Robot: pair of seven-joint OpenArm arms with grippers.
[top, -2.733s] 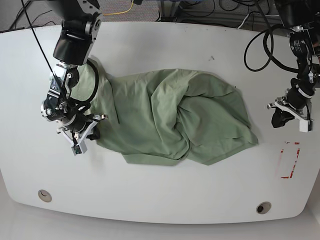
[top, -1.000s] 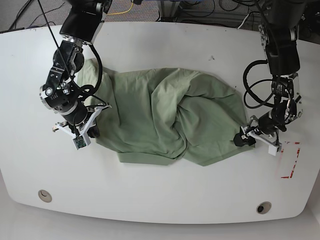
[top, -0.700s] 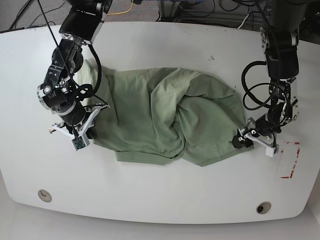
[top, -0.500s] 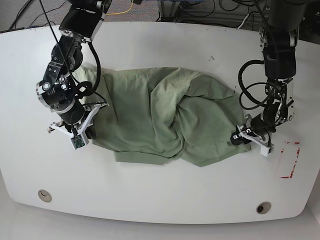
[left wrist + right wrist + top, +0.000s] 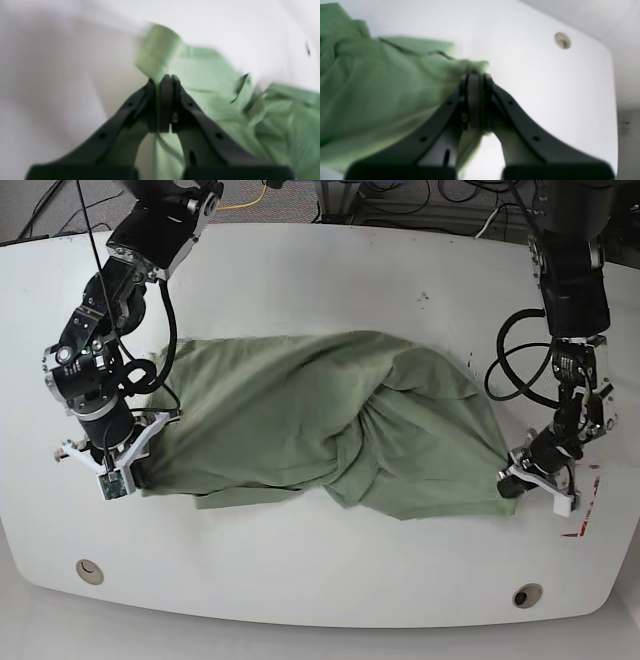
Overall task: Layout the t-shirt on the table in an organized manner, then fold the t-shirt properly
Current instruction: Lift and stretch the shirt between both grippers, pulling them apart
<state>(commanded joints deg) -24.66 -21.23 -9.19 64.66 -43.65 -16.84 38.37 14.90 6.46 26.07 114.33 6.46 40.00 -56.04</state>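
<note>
The pale green t-shirt (image 5: 320, 430) lies bunched and twisted across the middle of the white table (image 5: 320, 580), stretched between both arms. At the shirt's right front corner my left gripper (image 5: 514, 484) is low on the table. In the left wrist view the left gripper (image 5: 162, 78) is shut on a fold of t-shirt (image 5: 212, 100) fabric. My right gripper (image 5: 128, 476) holds the shirt's left front corner. The right wrist view shows the right gripper (image 5: 476, 76) shut on the t-shirt (image 5: 370, 87) edge, slightly raised.
Two round grommet holes (image 5: 89, 571) (image 5: 527, 595) sit near the table's front edge; one grommet hole (image 5: 562, 40) shows in the right wrist view. A red marking (image 5: 587, 502) lies just right of the left gripper. Cables run beyond the far edge.
Both grippers have moved outward and toward the front edge with fabric in them. The shirt is pulled wider and flatter, and its left corner has slid left.
</note>
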